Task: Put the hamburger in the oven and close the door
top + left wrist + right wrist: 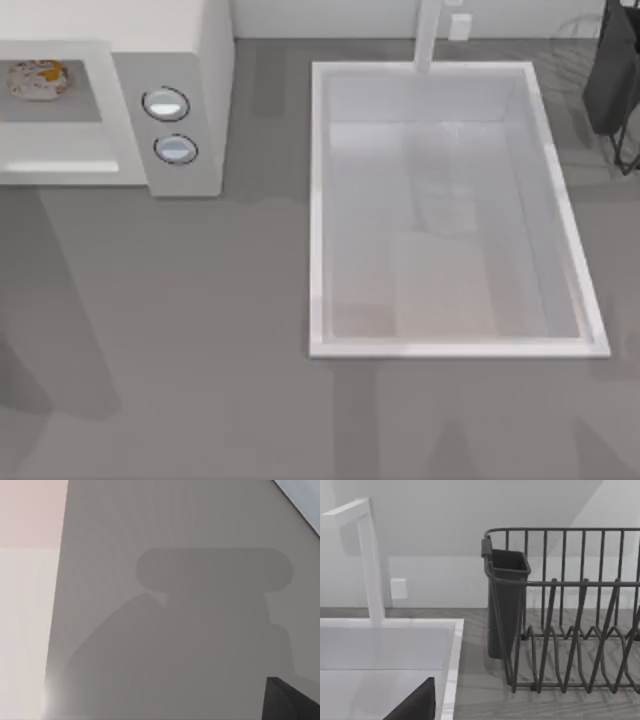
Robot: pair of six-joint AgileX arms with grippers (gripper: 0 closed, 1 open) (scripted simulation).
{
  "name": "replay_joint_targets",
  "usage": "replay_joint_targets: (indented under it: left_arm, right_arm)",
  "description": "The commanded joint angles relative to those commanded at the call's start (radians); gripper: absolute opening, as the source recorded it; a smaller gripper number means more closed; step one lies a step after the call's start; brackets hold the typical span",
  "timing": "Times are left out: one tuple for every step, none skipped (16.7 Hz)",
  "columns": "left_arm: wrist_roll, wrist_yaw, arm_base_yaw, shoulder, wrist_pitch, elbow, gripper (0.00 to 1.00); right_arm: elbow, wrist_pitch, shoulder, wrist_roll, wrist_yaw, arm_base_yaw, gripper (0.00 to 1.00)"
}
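Sitting inside the oven (pixel 150 60), the hamburger (pixel 38 79); both grippers' jaw state impossible to tell

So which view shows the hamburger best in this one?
The top view: the hamburger sits inside the oven at the table's far left, seen from above. The left wrist view looks at bare grey countertop, and the right wrist view faces the sink and dish rack instead.
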Motion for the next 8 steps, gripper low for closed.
replay_joint_targets:
  left_arm:
    - [-0.012,-0.007,-0.013,-0.013,0.004,-0.012,0.00]
    - [-0.032,-0.020,-0.034,-0.035,0.012,-0.031,0.00]
    - [-0.058,-0.036,-0.061,-0.063,0.021,-0.056,0.00]
    - [-0.088,-0.055,-0.093,-0.096,0.033,-0.086,0.00]
    - [-0.121,-0.076,-0.129,-0.133,0.045,-0.118,0.00]
    - [-0.155,-0.097,-0.165,-0.170,0.058,-0.152,0.00]
    - [-0.189,-0.118,-0.200,-0.207,0.070,-0.184,0.00]
    - [-0.219,-0.137,-0.233,-0.241,0.082,-0.214,0.00]
  right_arm:
    - [0.000,0.000,0.000,0.000,0.000,0.000,1.00]
    - [0.000,0.000,0.000,0.000,0.000,0.000,1.00]
    - [0.000,0.000,0.000,0.000,0.000,0.000,1.00]
    - [0.000,0.000,0.000,0.000,0.000,0.000,1.00]
    - [0.000,0.000,0.000,0.000,0.000,0.000,1.00]
    - [0.000,0.000,0.000,0.000,0.000,0.000,1.00]
    - [0.000,0.000,0.000,0.000,0.000,0.000,1.00]
    - [0.000,0.000,0.000,0.000,0.000,0.000,1.00]
